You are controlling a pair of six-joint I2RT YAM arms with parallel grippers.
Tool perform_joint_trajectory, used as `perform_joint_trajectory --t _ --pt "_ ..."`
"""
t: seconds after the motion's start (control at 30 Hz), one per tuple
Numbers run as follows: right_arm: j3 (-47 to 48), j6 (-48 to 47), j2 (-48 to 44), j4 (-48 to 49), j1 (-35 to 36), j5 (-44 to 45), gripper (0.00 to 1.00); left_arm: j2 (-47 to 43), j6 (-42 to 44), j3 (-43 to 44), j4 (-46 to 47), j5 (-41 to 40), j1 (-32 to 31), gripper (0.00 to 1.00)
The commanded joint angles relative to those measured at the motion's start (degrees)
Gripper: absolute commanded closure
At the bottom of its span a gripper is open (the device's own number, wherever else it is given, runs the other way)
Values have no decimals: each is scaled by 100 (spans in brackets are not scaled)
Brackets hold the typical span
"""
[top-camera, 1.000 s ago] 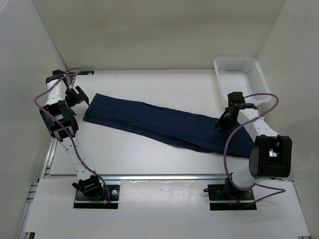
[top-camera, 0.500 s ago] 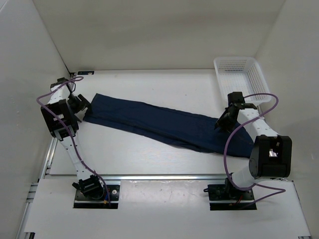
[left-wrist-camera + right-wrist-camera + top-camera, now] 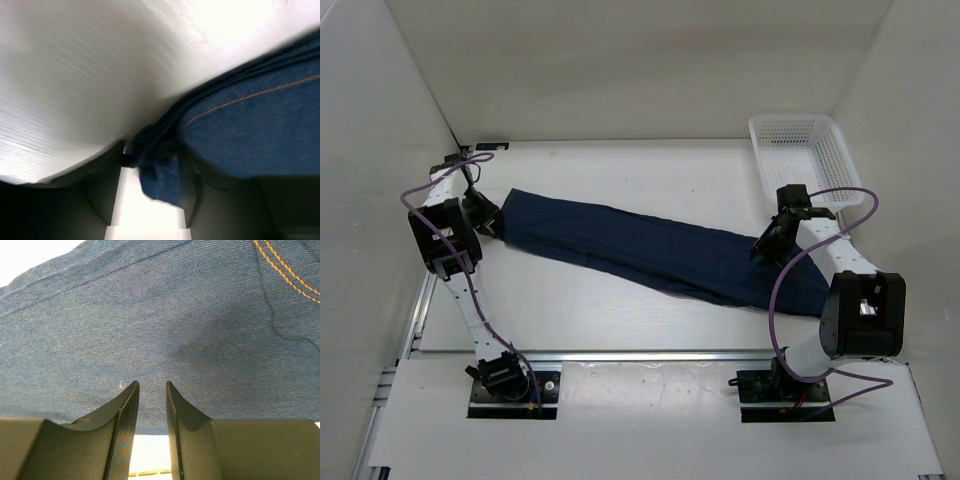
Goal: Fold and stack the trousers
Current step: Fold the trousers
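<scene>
Straddling a bunched hem corner, the left fingers point(image 3: 102, 195) stood partly open, with bare counter point(image 3: 75, 75) showing beside the cloth; not clamped, as far as seen. Right fingers point(image 3: 122, 425) were nearly together, tips hovering above denim near orange stitching; they were not holding it. The trousers point(image 3: 650, 250) lay stretched slantwise across the counter, hems at left, wider end at right, apart from the basket point(image 3: 800, 135). Judged soft, limp, weighty denim: pinch all hem layers together, and the stiffer waistband.
</scene>
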Motion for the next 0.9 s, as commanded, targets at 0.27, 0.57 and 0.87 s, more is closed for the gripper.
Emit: perform_joint_trajectory --t 0.27,0.57,0.87 --pt "3 -133 -215 -61 13 30 66 -129 -191 538 -2 -342 -50 90" --pt "108 -185 -321 -167 13 -22 66 -515 -7 2410 -837 -1097 301 90" --pt "161 -238 -496 -360 13 39 66 -1113 406 2851 -742 -1116 301 90"
